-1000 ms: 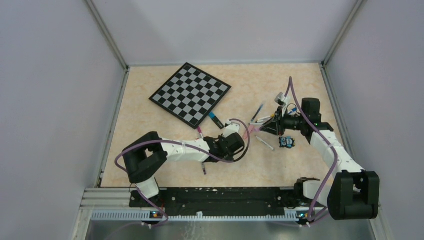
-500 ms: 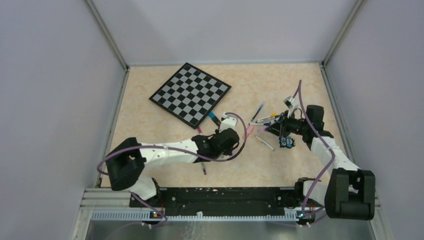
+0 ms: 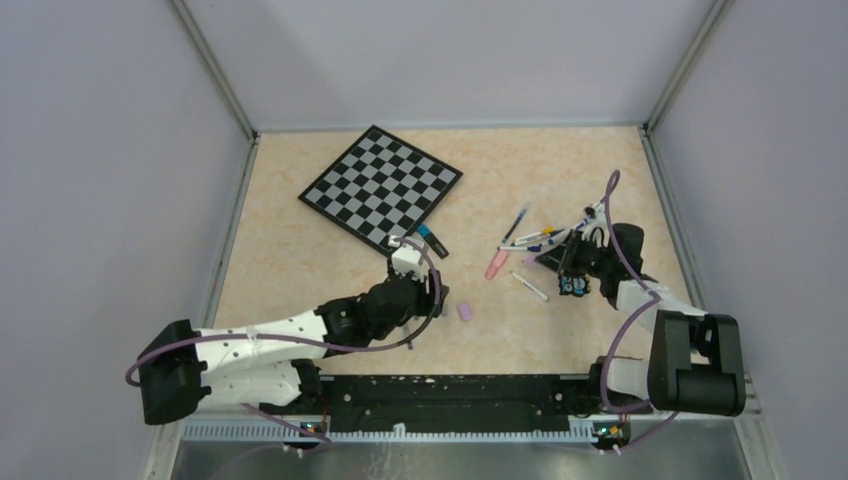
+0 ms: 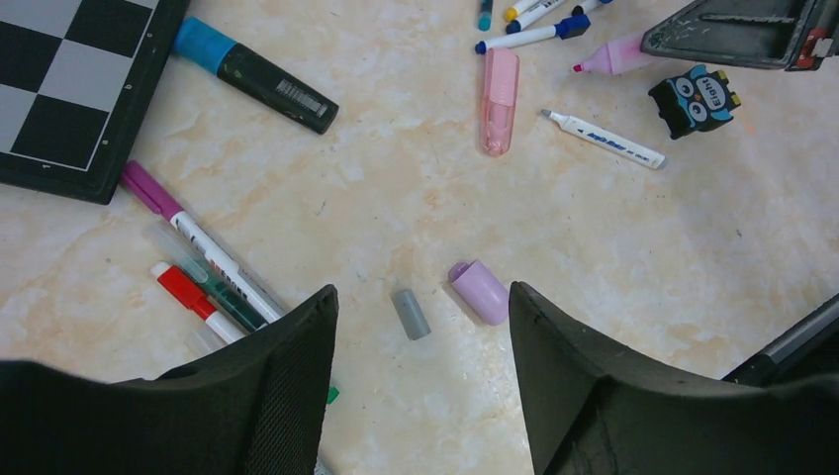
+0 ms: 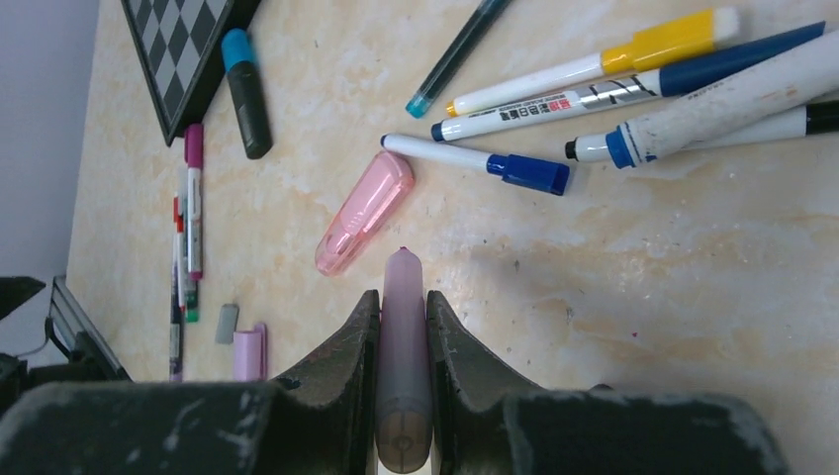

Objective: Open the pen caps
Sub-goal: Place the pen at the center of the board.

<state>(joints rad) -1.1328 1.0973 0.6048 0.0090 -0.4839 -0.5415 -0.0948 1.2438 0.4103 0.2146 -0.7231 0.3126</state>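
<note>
My right gripper (image 5: 403, 297) is shut on a purple highlighter body (image 5: 403, 346), its bare tip pointing left just above the table; it also shows in the top view (image 3: 560, 258). The loose purple cap (image 4: 481, 291) and a small grey cap (image 4: 411, 314) lie on the table under my left gripper (image 4: 423, 292), which is open and empty. The purple cap also shows in the top view (image 3: 464, 311). A pink capped highlighter (image 5: 364, 212) lies just ahead of the held highlighter. Capped pens with yellow (image 5: 673, 38) and blue (image 5: 534, 172) caps lie beyond.
The checkered board (image 3: 380, 187) lies at the back left. A black marker with a blue cap (image 4: 255, 75) lies beside it. Purple-capped (image 4: 148, 188) and red-capped (image 4: 178, 287) pens lie left of my left gripper. The owl figure (image 3: 573, 285) stands by the right gripper, near a white pen (image 4: 604, 140).
My left arm has lifted, and the purple cap now lies on the table. My right gripper has moved down with the highlighter body.
</note>
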